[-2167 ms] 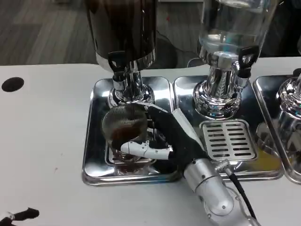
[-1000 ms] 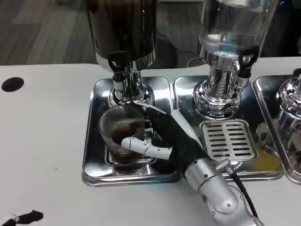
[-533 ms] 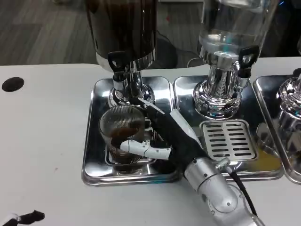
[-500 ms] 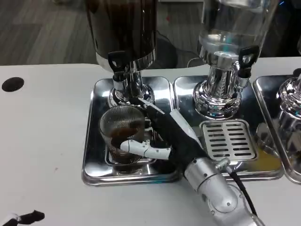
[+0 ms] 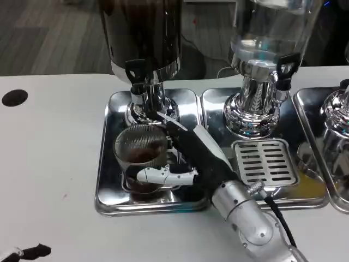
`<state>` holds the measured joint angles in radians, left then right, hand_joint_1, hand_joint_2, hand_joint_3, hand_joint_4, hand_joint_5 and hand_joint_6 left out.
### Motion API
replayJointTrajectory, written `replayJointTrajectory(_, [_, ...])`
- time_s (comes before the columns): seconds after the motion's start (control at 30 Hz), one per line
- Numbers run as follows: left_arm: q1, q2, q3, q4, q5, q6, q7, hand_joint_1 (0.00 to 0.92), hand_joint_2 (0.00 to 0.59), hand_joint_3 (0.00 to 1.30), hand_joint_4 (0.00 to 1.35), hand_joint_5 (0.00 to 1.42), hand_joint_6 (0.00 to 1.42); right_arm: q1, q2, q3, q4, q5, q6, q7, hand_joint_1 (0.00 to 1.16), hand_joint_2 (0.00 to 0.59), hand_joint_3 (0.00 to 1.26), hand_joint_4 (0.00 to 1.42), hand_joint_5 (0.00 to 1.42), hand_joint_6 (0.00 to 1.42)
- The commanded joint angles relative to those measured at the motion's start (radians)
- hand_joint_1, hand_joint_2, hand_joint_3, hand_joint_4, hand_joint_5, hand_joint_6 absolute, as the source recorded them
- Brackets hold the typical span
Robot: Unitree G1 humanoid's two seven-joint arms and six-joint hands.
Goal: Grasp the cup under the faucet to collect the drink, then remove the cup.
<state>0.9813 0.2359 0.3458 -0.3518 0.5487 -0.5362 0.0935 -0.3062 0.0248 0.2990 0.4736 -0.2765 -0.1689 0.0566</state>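
Closing on the ribbed cup (image 5: pixel 140 155) of dark drink, the right hand (image 5: pixel 188 155) has its open fingers around it below the faucet (image 5: pixel 137 73) on the steel tray (image 5: pixel 112 109).

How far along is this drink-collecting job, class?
Done: the ribbed glass cup holds dark drink. Under way: the right hand is closing around the cup, which sits on the steel drip tray under the dark dispenser's faucet. Left: lifting the cup away.

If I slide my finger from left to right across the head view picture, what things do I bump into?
Black spot on the table → ribbed cup with dark drink → right hand open around it → slotted drip grate → third dispenser's base.
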Motion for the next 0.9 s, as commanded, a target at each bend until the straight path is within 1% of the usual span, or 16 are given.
replayJointTrajectory(0.03, [0.008,0.014,0.021,0.005,-0.024,0.0,-0.009,0.0,0.147,0.43,0.36,0.44,0.65,-0.008,0.006,0.007,0.006,-0.013,-0.009,-0.017,0.78,0.039,0.17,0.24,0.36,0.13])
replayJointTrajectory(0.33, [0.0,0.019,0.03,0.003,-0.029,0.003,-0.018,0.0,0.147,0.43,0.37,0.44,0.66,0.001,0.012,0.009,0.007,-0.028,-0.002,-0.044,0.8,0.051,0.29,0.33,0.43,0.19])
replayJointTrajectory(0.4, [0.0,0.02,0.031,0.003,-0.027,0.004,-0.019,0.0,0.147,0.43,0.37,0.44,0.66,0.005,0.011,0.006,0.006,-0.028,-0.007,-0.053,0.81,0.048,0.32,0.35,0.45,0.23])
replayJointTrajectory(0.57, [0.001,0.019,0.028,-0.002,-0.023,0.003,-0.018,0.0,0.147,0.44,0.37,0.44,0.66,0.013,0.009,0.003,0.006,-0.023,-0.018,-0.062,0.82,0.053,0.4,0.41,0.51,0.29])
replayJointTrajectory(0.9, [0.007,0.015,0.03,-0.003,-0.023,-0.001,-0.014,0.0,0.148,0.44,0.37,0.45,0.66,0.032,0.009,-0.003,-0.007,-0.016,-0.041,-0.071,0.83,0.067,0.49,0.51,0.6,0.4])
